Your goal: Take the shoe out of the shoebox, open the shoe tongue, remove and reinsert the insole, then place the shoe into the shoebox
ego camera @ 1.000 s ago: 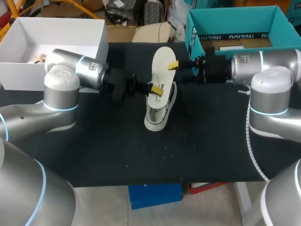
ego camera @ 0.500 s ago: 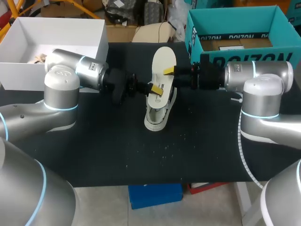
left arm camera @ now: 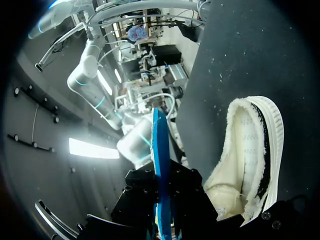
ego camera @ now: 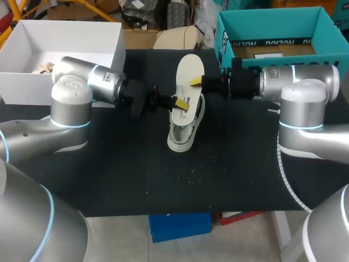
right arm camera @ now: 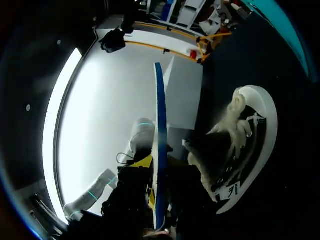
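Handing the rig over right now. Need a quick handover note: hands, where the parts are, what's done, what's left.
The left hand is shut on the insole, at its near end. The right hand is shut on the same insole, further along its edge.
The insole is held roughly flat above the shoe, which lies on the black table, outside the teal shoebox at the far right.
Done: shoe out of the box, insole out.
Left: reinsert the insole, put the shoe back in the shoebox.
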